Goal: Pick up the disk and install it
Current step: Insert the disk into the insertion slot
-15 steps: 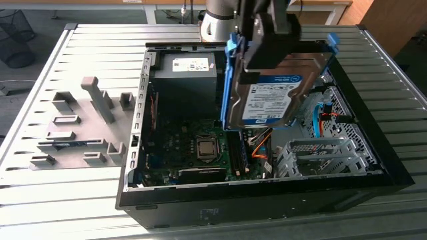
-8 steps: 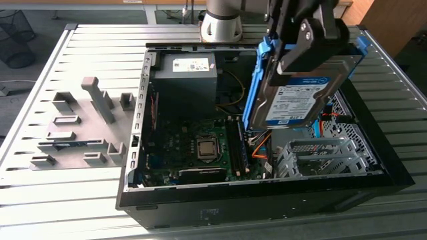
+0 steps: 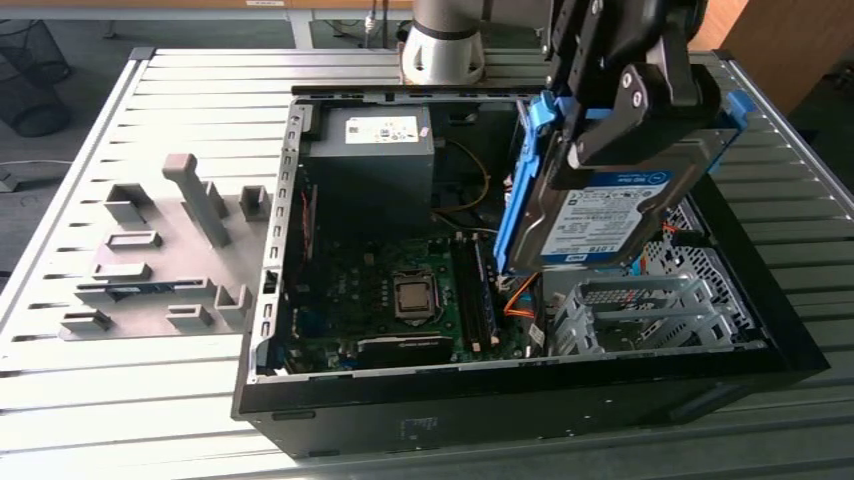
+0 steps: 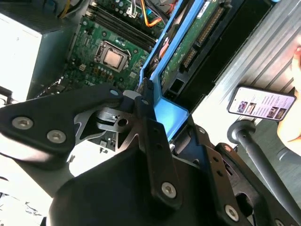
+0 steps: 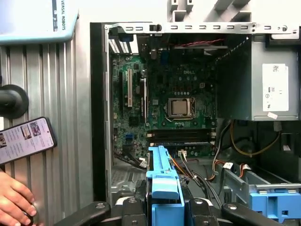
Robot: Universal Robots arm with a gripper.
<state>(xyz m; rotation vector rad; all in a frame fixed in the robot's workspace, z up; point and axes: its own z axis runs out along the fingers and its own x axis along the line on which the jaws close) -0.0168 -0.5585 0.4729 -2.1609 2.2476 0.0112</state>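
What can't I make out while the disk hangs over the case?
- Exterior view: the disk hides the case interior behind it; the gripper covers its upper end.
- First wrist view: disk edge-on, flat faces unseen, cut off by the picture's edge.
- Second wrist view: the gripper blocks much of the case interior.

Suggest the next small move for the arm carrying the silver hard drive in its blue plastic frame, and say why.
The hand is shut on the silver hard drive in its blue plastic frame, which hangs tilted above the silver metal drive cage inside the open black computer case. So probably: lower it slightly toward that cage while levelling it.
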